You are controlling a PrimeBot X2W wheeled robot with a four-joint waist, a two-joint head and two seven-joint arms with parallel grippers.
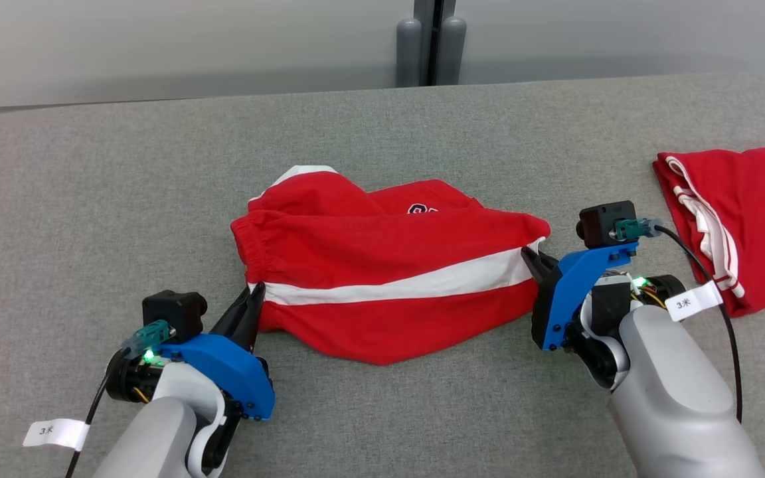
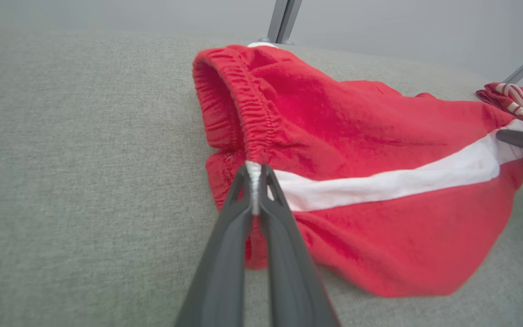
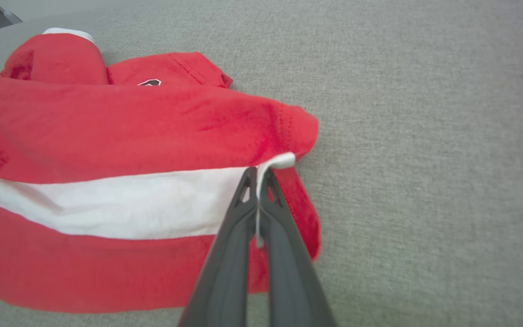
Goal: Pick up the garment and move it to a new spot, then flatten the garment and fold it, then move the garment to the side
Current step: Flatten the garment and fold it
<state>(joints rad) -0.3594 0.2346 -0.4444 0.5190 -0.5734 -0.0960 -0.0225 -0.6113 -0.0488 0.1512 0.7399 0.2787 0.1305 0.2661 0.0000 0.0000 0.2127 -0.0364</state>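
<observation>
Left tool [image 1: 259,289] pinching garment [image 1: 389,265] at white-striped waistband edge; right tool [image 1: 530,254] pinching opposite hem; garment lies between.

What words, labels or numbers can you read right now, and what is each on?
"3米": white paper tag on the right arm's black cable.
"3米": white paper tag on the left arm's black cable.
Dark emblem on the red-and-white fabric shorts: half hidden by a fold, unreadable.
</observation>
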